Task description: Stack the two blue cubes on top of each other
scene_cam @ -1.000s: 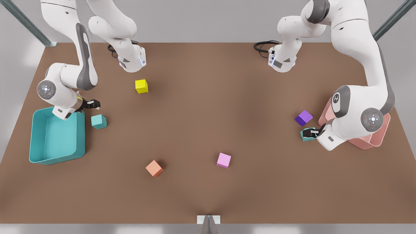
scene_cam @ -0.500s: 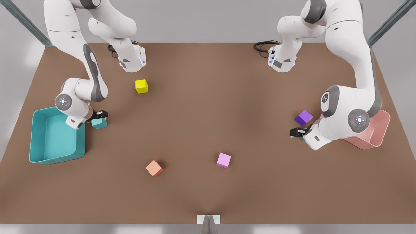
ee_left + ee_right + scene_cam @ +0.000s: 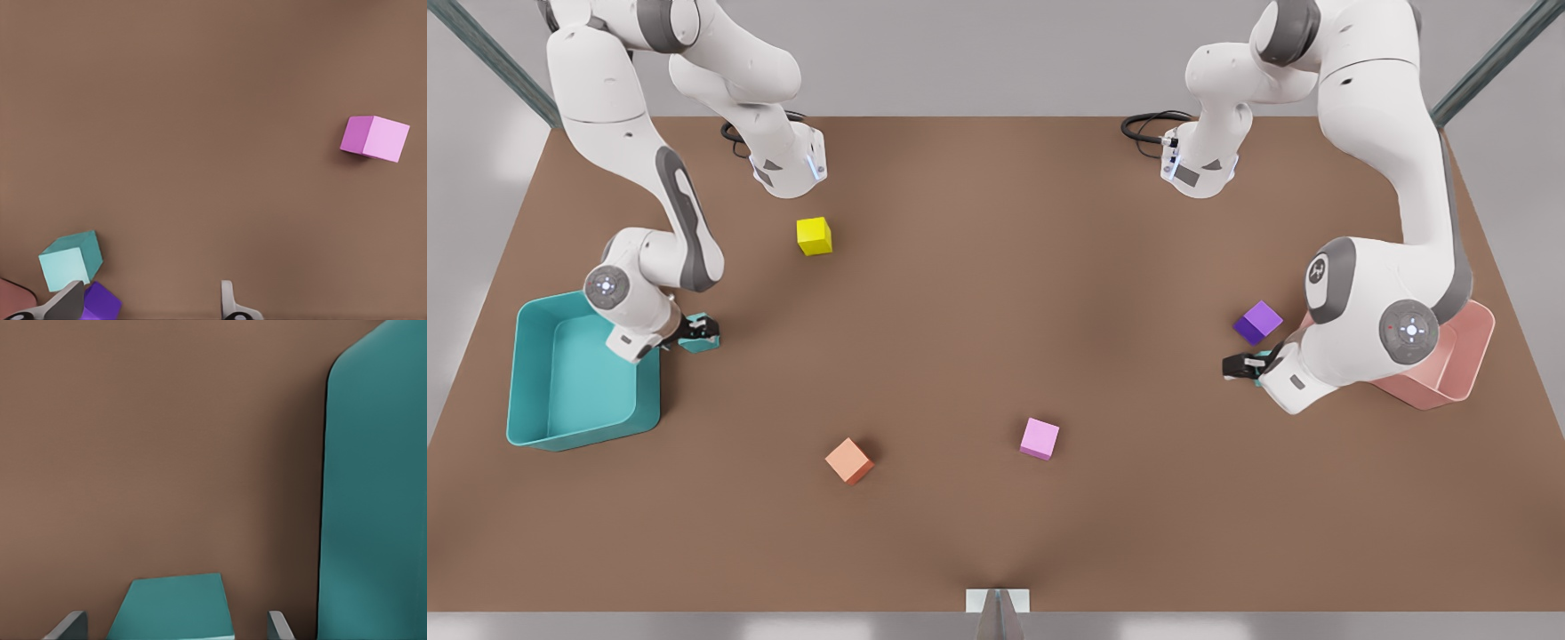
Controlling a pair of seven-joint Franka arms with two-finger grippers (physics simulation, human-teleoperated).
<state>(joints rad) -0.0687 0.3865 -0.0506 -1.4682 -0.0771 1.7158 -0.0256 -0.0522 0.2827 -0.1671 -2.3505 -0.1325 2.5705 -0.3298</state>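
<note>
One blue cube (image 3: 173, 607) sits on the brown table just beside the teal bin, at the front view's left (image 3: 704, 345). My right gripper (image 3: 698, 332) is down over it, open, with a finger on each side and a small gap to each face. The second blue cube (image 3: 67, 267) rests next to the purple cube (image 3: 1259, 321) at the front view's right. My left gripper (image 3: 1240, 365) hangs low beside it, open and holding nothing. That cube lies just past one fingertip (image 3: 67, 301), not between the fingers, and the front view largely hides it behind the gripper.
A teal bin (image 3: 534, 436) stands at the front view's left edge and a pink bin (image 3: 1476, 356) behind the left arm. A yellow cube (image 3: 814, 236), an orange cube (image 3: 848, 460) and a pink cube (image 3: 1040, 438) lie spread over the table's middle.
My right gripper came down and toward the front onto the cube by the teal bin. My left gripper slid off the other cube toward the table's middle, then nearly stopped.
</note>
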